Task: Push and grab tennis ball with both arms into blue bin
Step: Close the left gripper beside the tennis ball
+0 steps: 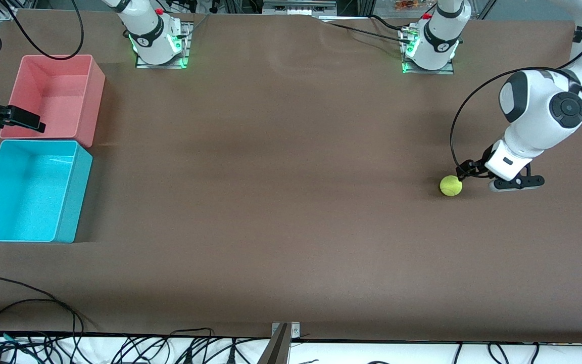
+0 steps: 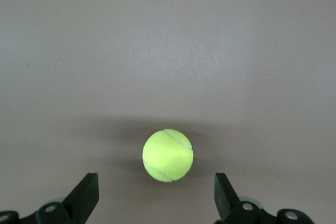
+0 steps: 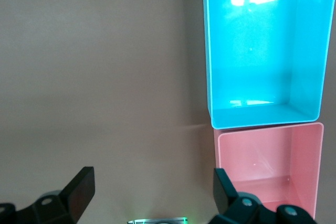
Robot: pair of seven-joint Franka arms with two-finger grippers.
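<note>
The tennis ball (image 1: 451, 185) lies on the brown table toward the left arm's end. My left gripper (image 1: 466, 171) is well above it and open. In the left wrist view the ball (image 2: 168, 155) sits just ahead of the gripper (image 2: 156, 192), centred on the gap, and neither finger (image 2: 86, 195) touches it. The blue bin (image 1: 76, 187) stands at the right arm's end of the table, and nothing shows inside it (image 3: 210, 51). My right gripper (image 1: 23, 120) hangs open at the outer edge of the pink bin. Nothing is between its fingers (image 3: 152, 184).
The pink bin (image 1: 91, 101) touches the blue bin and stands farther from the front camera; it also shows in the right wrist view (image 3: 317, 171). Both arm bases (image 1: 159, 45) (image 1: 430, 50) stand along the back edge. Black cables (image 1: 190, 349) lie past the front edge.
</note>
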